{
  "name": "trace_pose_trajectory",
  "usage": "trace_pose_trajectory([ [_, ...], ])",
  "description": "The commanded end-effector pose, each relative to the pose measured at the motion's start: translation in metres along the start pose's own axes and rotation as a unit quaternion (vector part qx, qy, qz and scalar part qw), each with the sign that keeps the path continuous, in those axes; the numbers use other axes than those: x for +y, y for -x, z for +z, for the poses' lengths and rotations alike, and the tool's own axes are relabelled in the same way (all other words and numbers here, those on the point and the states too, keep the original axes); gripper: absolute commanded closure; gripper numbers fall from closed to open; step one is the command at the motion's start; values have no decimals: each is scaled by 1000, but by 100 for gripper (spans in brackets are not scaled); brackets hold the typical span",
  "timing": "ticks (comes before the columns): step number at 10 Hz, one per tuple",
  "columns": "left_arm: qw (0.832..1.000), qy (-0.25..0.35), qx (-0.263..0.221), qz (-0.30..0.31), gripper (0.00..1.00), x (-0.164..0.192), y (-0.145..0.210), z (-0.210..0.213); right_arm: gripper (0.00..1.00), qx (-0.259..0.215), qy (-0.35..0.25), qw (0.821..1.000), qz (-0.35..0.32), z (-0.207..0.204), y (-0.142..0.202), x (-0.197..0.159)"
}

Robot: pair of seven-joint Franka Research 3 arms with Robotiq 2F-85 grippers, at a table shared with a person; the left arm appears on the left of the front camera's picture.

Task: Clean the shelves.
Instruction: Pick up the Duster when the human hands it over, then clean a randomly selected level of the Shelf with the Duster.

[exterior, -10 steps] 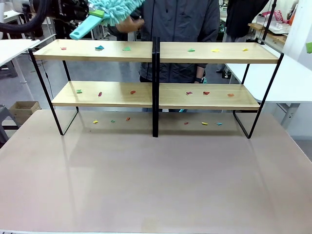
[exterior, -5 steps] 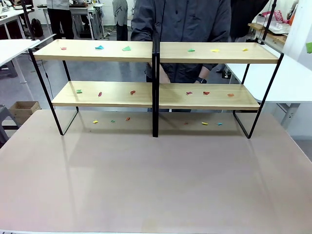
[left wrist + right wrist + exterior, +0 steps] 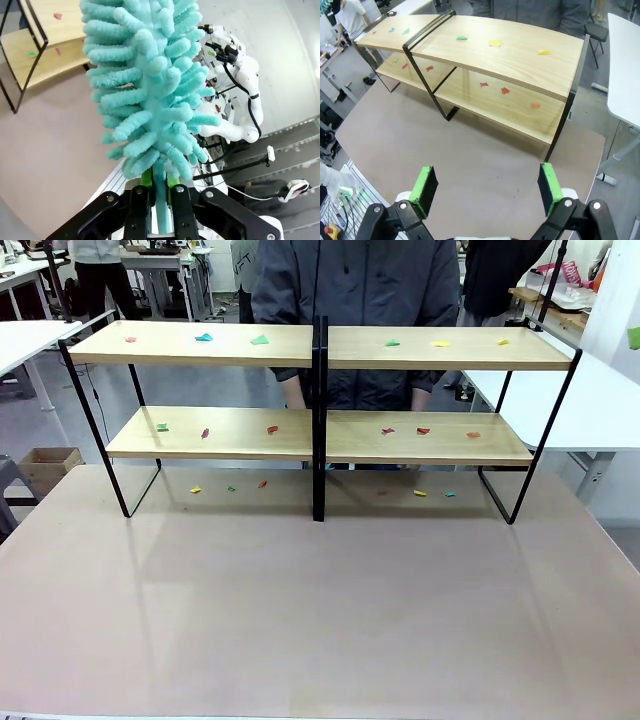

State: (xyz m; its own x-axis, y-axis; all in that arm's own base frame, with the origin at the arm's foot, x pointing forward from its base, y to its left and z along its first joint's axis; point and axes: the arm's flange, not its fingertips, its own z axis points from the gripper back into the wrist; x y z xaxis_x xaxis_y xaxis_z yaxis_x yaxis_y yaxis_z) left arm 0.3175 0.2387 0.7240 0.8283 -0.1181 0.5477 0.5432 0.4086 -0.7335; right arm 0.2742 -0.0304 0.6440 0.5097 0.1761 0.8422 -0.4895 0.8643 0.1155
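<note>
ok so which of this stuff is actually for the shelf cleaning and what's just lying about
For the job:
- shelves
- coloured scraps on the boards
- duster, clamped in the left gripper

Just around:
- cardboard box on the floor
- white side table
- person standing behind the shelves
- right gripper, open and empty

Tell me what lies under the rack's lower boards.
Small coloured scraps lie on the brown tabletop under the light wooden black-framed rack: yellow, green, red at left, more at right. The boards hide the tabletop farther back.
</note>
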Motion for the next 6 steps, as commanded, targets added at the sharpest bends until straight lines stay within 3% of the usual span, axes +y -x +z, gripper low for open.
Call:
trace_pose_trajectory([
  [1, 1000, 6, 16, -10, 100, -13, -12, -16, 0, -5, -9, 1000, 1, 0, -1, 0],
  [6, 1000, 6, 16, -10, 100, -13, -12, -16, 0, -5, -9, 1000, 1, 0, -1, 0],
])
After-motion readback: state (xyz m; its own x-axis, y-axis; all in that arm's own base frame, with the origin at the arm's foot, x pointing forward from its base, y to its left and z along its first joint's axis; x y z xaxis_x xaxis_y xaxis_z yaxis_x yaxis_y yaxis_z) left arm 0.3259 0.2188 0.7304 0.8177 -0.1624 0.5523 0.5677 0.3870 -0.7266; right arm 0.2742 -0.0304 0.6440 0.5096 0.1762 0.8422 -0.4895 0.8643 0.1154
